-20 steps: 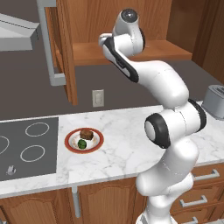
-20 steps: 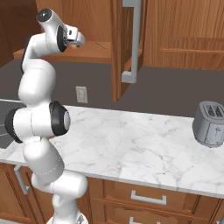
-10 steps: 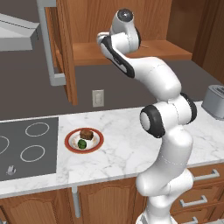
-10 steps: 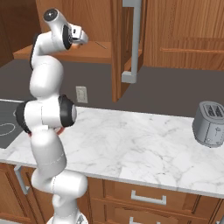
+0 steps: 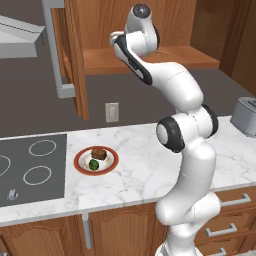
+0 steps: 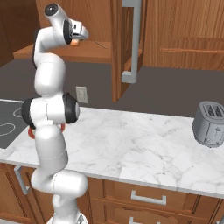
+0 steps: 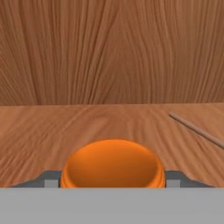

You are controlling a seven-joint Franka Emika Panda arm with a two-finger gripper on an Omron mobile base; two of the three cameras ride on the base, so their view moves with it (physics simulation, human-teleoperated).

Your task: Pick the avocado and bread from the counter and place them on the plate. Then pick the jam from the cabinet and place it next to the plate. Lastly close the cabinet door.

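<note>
Pincer (image 7: 113,183): I see a finger either side of the jam (image 7: 113,164); whether it grips, I cannot tell.
Jam: on the cabinet shelf (image 7: 52,131).
Plate (image 5: 111,161): on the counter (image 5: 145,165), carrying bread (image 5: 99,153) and avocado (image 5: 93,163).

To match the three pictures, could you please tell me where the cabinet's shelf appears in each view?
Left base view: shelf, upper centre, behind the arm.
Right base view: upper left.
Hand view: lower half, under the jam.
Shared landmark: the cabinet's back wall.
</note>
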